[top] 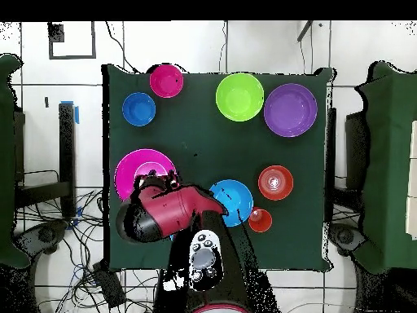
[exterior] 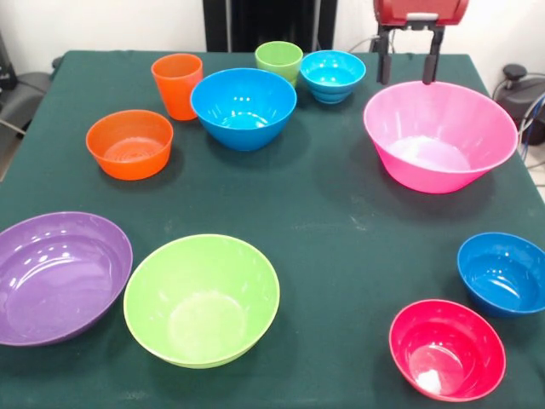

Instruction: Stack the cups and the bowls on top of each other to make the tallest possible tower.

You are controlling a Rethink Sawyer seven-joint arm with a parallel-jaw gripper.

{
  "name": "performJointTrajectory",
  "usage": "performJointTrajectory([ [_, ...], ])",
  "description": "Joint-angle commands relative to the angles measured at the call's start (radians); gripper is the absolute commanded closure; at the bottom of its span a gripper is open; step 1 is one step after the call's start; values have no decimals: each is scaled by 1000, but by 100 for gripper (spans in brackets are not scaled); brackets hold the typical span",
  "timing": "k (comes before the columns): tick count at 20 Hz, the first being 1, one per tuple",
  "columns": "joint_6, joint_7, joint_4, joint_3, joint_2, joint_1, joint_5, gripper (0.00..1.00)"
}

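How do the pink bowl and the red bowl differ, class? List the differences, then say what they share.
Size: the pink bowl is far larger than the red bowl.
Colour: the pink bowl is a pale pink, the red bowl a deeper pinkish red.
Place: the pink bowl sits directly below the pincer at the far side of the front view, the red bowl at the near edge, away from it.
Both stand upright, empty and glossy.

All upright, unstacked. Landmark: large blue bowl point(exterior: 243, 107). Orange cup point(exterior: 177, 84) touching its left; green cup point(exterior: 278, 61) and small blue bowl point(exterior: 332, 75) behind; orange bowl point(exterior: 129, 143) front-left; pink bowl point(exterior: 440, 135) right; purple bowl point(exterior: 58, 276), lime bowl point(exterior: 202, 299), red bowl point(exterior: 447, 348), second small blue bowl point(exterior: 504, 273) well in front.
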Motion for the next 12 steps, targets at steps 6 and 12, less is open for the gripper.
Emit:
performJointTrajectory([
  [6,-212,105,-21,-88,131,47,-25,0],
  [12,-265,89,-43,-118,175,71,-7,0],
])
